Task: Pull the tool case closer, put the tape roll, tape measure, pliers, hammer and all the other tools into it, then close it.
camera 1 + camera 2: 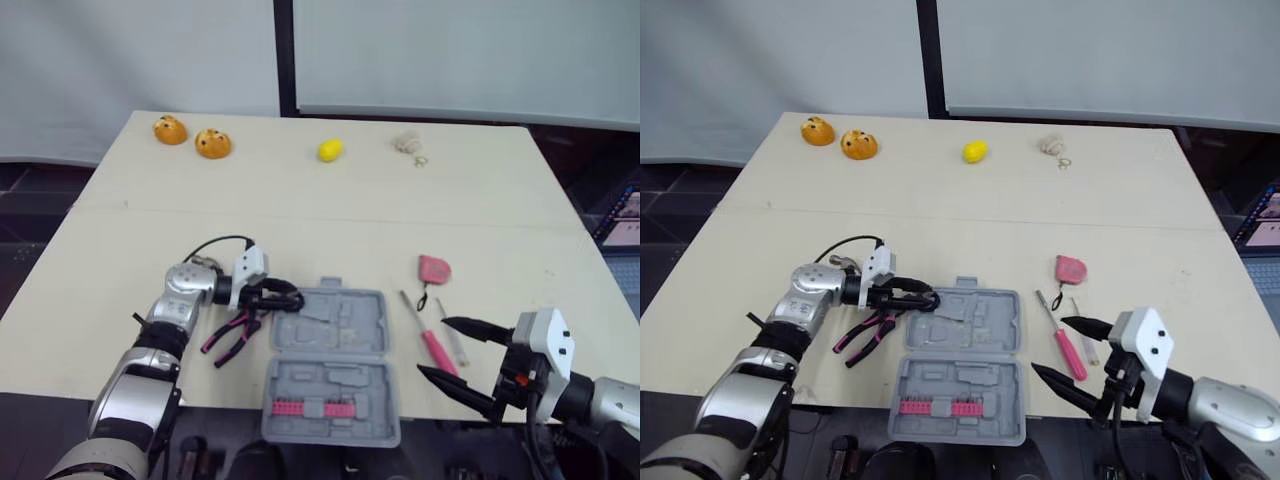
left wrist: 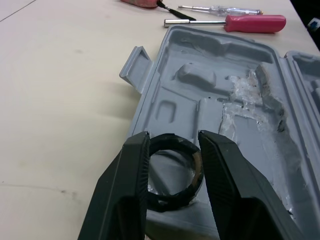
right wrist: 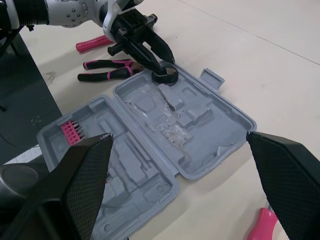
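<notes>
Tape roll (image 2: 172, 175) in left hand (image 2: 173, 135) at case (image 2: 210, 95) edge

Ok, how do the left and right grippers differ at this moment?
The left gripper has jaws closed on the black tape roll; the right gripper has them wide open, empty. The left sits at the open tool case's far-left corner; the right hangs right of the case, by the pink screwdriver. Both have black fingers.

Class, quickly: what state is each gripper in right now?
Left gripper: shut on the tape roll, at the tool case edge.
Right gripper: open, empty.
</notes>
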Available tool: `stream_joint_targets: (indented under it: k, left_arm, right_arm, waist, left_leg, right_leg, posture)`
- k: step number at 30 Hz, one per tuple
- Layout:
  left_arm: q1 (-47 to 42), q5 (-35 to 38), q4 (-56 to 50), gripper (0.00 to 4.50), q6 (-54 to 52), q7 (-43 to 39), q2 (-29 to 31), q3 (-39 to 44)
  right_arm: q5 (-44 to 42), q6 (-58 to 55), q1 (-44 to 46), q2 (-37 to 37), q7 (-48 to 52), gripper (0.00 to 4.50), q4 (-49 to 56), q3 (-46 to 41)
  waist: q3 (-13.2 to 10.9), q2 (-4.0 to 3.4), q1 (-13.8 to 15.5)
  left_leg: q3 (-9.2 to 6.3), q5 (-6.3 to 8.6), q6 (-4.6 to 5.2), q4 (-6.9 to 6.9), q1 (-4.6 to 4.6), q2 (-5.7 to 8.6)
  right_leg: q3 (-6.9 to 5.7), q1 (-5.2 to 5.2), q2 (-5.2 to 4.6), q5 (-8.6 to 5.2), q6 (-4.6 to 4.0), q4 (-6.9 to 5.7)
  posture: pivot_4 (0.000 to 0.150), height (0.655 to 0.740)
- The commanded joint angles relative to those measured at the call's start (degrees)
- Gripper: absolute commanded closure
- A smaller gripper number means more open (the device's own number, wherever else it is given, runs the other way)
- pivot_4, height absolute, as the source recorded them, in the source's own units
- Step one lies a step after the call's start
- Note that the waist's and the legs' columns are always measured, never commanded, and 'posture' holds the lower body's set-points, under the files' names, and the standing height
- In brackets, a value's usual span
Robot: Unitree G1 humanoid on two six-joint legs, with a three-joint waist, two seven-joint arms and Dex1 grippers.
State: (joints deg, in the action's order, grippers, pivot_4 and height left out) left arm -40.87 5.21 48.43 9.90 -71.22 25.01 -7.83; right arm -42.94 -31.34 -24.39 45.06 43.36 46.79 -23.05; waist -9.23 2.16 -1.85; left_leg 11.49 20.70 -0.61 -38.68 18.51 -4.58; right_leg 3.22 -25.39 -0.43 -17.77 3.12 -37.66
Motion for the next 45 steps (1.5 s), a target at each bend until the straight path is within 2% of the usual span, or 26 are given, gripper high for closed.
stream_joint_targets:
  k: [1, 8, 17, 25, 31, 35, 40, 45]
  left_arm:
    - [-0.1, -0.71, 0.44, 2.8, 1.36, 0.01, -0.41, -0.14]
    - [-0.93, -1.35, 2.06, 2.8, 2.32, 0.31, -1.36, 0.15]
    - [-1.27, -7.95, 6.57, 2.8, 6.9, 4.34, -0.46, -3.25]
    - [-1.59, -7.35, 6.08, 2.8, 7.39, 4.04, -0.91, -3.06]
    - [-1.21, 0.56, -0.7, 2.8, -1.55, -3.57, -0.57, 0.89]
    - [-1.32, -0.06, -0.87, 2.8, -2.46, -1.91, -0.88, 1.02]
    - [-1.89, -3.84, 3.04, 2.8, 1.38, 3.75, -1.77, -0.33]
    - [-2.3, -4.38, 4.91, 2.8, 3.29, 4.25, -2.82, -0.38]
  right_arm:
    - [-0.84, 0.13, 0.32, 0.62, 0.84, 0.0, 0.5, -1.4]
    - [-0.97, -0.27, 0.61, 0.52, 0.48, 0.0, 0.6, -1.44]
    - [-1.02, -0.59, 1.0, 0.27, -0.04, 0.0, 0.68, -1.4]
    - [-1.23, -1.15, 1.39, 0.19, -0.06, 0.0, 0.69, -1.81]
    - [-1.75, -1.54, 1.45, 0.28, -0.05, 0.0, 0.68, -2.3]
    - [-1.75, -1.7, 1.64, 0.34, -0.04, 0.0, 0.63, -2.01]
    - [-2.05, -2.31, 2.24, 0.51, -0.09, 0.0, 0.84, -1.72]
    - [-2.34, -2.76, 2.15, 0.75, -0.08, 0.0, 1.1, -2.18]
  waist:
    - [0.0, 0.0, 0.08]
    - [0.0, 0.0, 0.09]
    - [0.06, 0.04, 0.06]
    - [0.21, 0.06, 0.03]
    - [0.21, 0.06, 0.03]
    - [0.21, 0.06, 0.07]
    - [0.2, 0.07, 0.06]
    - [0.2, 0.07, 0.1]
  left_leg:
    - [0.0, 0.0, 0.0, 0.0, 0.0, 0.0]
    - [0.0, 0.0, 0.0, 0.0, 0.0, 0.01]
    - [0.0, 0.01, 0.01, 0.02, -0.03, 0.01]
    - [0.0, 0.01, 0.01, 0.04, -0.08, -0.02]
    - [0.0, 0.01, 0.01, 0.05, -0.03, -0.02]
    - [-0.02, 0.01, 0.01, 0.04, -0.01, -0.02]
    - [-0.02, 0.02, 0.01, 0.05, -0.02, -0.02]
    - [-0.02, 0.02, 0.02, 0.05, -0.01, -0.05]
  right_leg:
    - [0.0, 0.0, 0.0, 0.0, 0.0, 0.0]
    - [0.0, 0.0, 0.0, 0.0, 0.0, 0.01]
    - [0.0, 0.03, 0.0, 0.0, 0.0, 0.02]
    - [0.0, 0.07, 0.01, 0.0, 0.0, 0.02]
    - [-0.02, 0.03, 0.03, -0.01, -0.01, 0.02]
    - [-0.02, 0.03, 0.01, -0.01, -0.01, 0.04]
    - [-0.02, 0.03, 0.01, -0.01, -0.01, 0.05]
    - [-0.02, 0.03, -0.01, 0.0, -0.01, 0.06]
  posture:
    - [0.15, 0.74]
    - [0.15, 0.74]
    - [0.15, 0.74]
    - [0.15, 0.74]
    - [0.15, 0.74]
    - [0.15, 0.74]
    - [0.15, 0.74]
    - [0.15, 0.74]
